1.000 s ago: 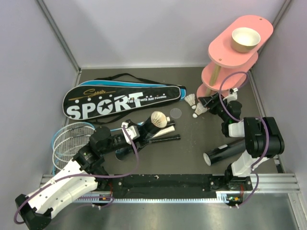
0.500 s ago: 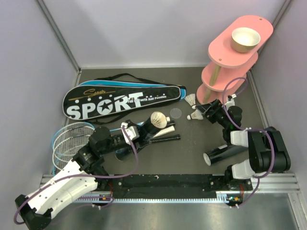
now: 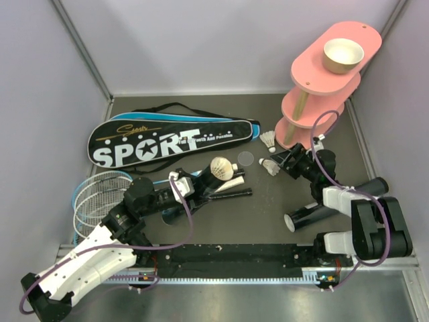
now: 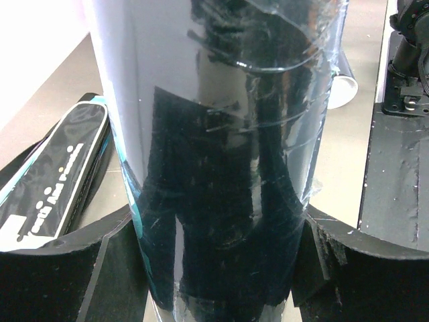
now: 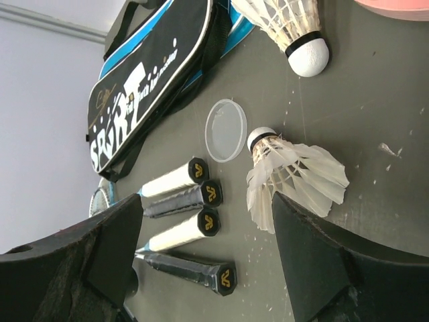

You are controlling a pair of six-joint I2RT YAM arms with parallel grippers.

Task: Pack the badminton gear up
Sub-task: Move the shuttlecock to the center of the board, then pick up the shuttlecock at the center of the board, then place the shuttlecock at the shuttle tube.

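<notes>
We see the left gripper (image 4: 214,268) grasping a black cylinder tube (image 4: 221,134); the right gripper (image 5: 208,208), jaws released, faces a white feather shuttlecock (image 5: 295,178) at far right, apparently without touching.

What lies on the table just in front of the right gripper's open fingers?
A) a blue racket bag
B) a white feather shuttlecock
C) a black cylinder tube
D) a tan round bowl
B: the right wrist view shows the white feather shuttlecock lying on the dark table just ahead of the open right gripper, not yet clamped.
</notes>
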